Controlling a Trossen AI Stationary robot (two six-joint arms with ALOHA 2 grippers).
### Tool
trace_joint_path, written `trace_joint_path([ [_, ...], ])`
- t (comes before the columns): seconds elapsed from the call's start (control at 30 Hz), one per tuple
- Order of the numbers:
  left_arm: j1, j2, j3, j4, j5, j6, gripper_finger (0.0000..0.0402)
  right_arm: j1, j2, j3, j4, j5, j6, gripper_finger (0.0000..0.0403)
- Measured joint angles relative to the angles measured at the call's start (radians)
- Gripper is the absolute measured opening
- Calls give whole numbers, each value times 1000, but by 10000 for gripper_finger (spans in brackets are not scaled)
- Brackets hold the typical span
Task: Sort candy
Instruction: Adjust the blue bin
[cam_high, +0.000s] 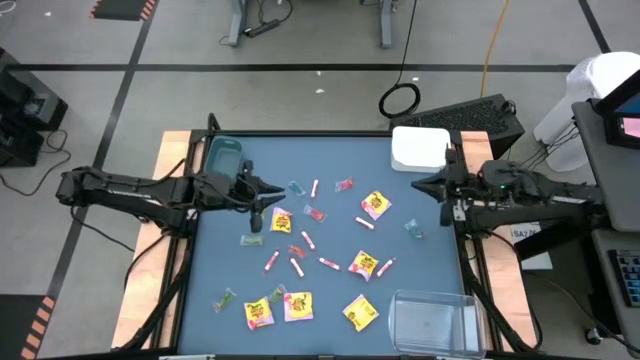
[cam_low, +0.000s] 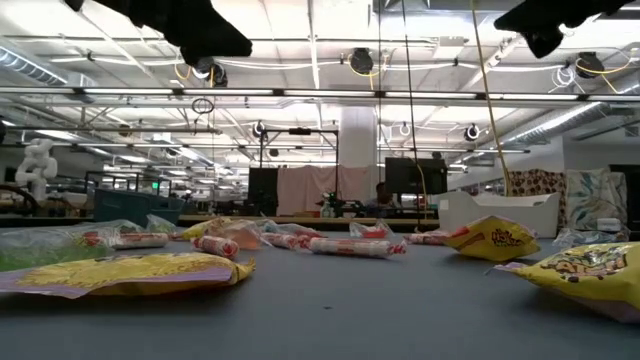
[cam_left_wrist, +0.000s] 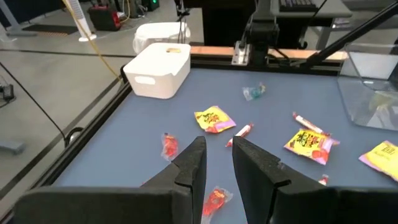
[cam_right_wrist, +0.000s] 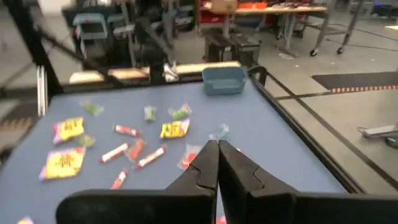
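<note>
- The candy (cam_high: 300, 245) lies scattered over the middle and near part of the blue surface (cam_high: 430, 270): yellow packets, thin pink-white sticks and small clear-wrapped pieces. None of it appears to be in the teal bin (cam_high: 226, 154), the white bin (cam_high: 419, 148) or the clear bin (cam_high: 433, 320) yet.
- The left tool (cam_high: 262, 200) hangs above the candy near the teal bin. Its fingers (cam_left_wrist: 193, 165) stand slightly apart with nothing between them, and a red-wrapped piece (cam_left_wrist: 216, 200) lies on the surface well ahead of the gap.
- The right tool (cam_high: 428, 184) moves by the white bin at the surface's right edge, clenched on nothing.
- Risk, as I judge it: the gap of the left tool is narrow, so a descent slightly off line could push the red piece aside instead of straddling it. The crinkly wrapper could also slip out on closing.
- Risk: pieces lie close together near the left tool, so a grasp might catch a neighbour or nudge it along.
- The high view alone shows all three bins and the full spread of candy.
- The left wrist view alone shows the finger gap and the piece ahead of it; the low view shows the candy lying flat and both tools' tips.
</note>
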Motion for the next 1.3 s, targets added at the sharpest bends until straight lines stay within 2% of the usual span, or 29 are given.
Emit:
trace_joint_path([
  [0.1, 0, 24, 0, 19, -1, -21, 86, 0, 48, -5, 3, -28, -33, 0],
  [0.43, 0, 98, 0, 30, 0, -40, 86, 0, 131, -116, 20, -26, 105, 0],
  [0.7, 0, 203, 0, 45, -16, -105, 87, 0, 134, -327, 347, -30, 108, 0],
  [0.9, 0, 311, 0, 89, -111, -132, 138, 0, 141, -453, 587, -30, 105, 0],
  [1.0, 1, 343, 0, 86, -185, -148, 169, 0, 148, -484, 643, -31, 104, 0],
  [1.07, 8, 346, 0, 71, -198, -182, 182, 0, 154, -487, 642, -30, 104, 0],
  [1.3, 25, 345, 0, 64, -50, -312, 189, 0, 180, -489, 640, -31, 104, 0],
])
